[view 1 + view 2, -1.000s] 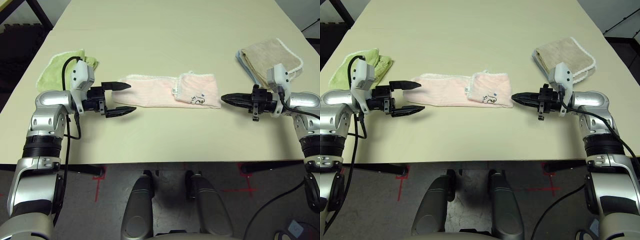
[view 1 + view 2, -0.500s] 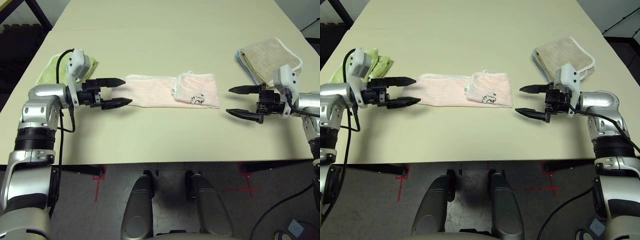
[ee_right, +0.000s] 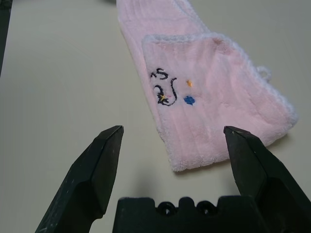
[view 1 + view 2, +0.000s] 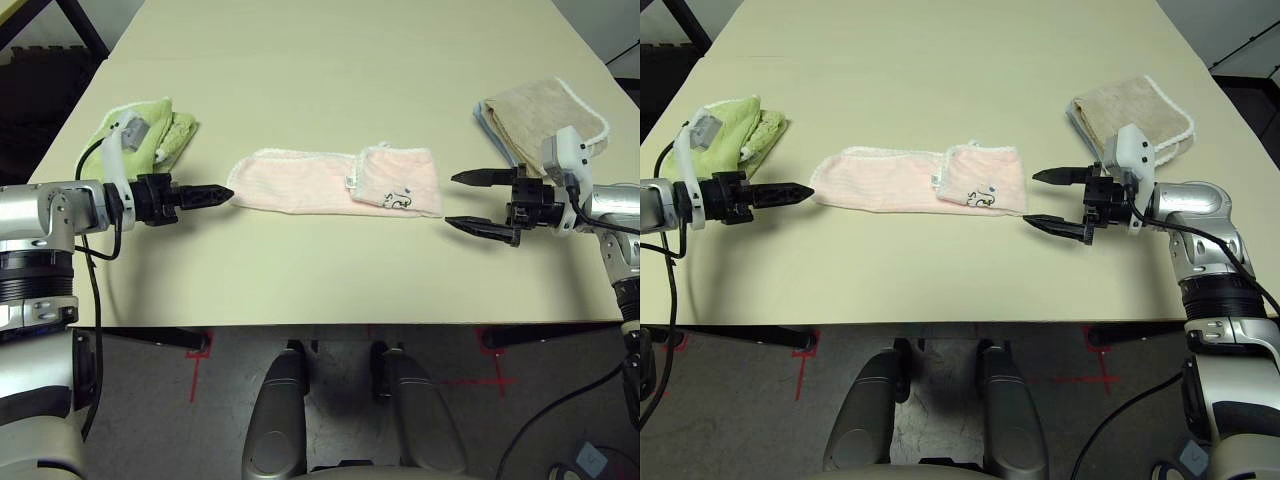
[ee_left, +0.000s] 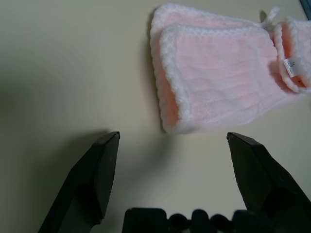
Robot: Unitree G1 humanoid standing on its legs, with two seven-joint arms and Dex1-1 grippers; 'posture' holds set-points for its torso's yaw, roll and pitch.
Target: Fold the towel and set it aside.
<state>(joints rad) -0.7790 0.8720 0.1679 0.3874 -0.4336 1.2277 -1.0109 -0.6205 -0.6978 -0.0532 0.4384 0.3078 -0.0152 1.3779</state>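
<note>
A pale pink towel [image 4: 335,184] is lying folded into a long narrow strip on a beige table [image 4: 330,70], nearer the front edge than the back and roughly midway between the left and right edges. Its right end is doubled over into a smaller flap showing a small dark embroidered mark [image 3: 165,90], and a white tag [image 5: 290,67] is sticking out where the flap begins. White scalloped trim is running along the strip's borders.

The left gripper [image 5: 172,145] is hovering just off the towel's left end, pointing at it, with its two black fingers spread wide and gripping nothing. The right gripper [image 4: 468,200] is hovering just off the towel's right end, pointing back toward it, also spread wide and empty. Neither one is touching the cloth.

A light green towel [image 4: 150,130] is sitting bunched near the table's left edge, behind the left arm. A beige towel with white edging [image 4: 540,118] is lying folded near the right edge, behind the right arm.
</note>
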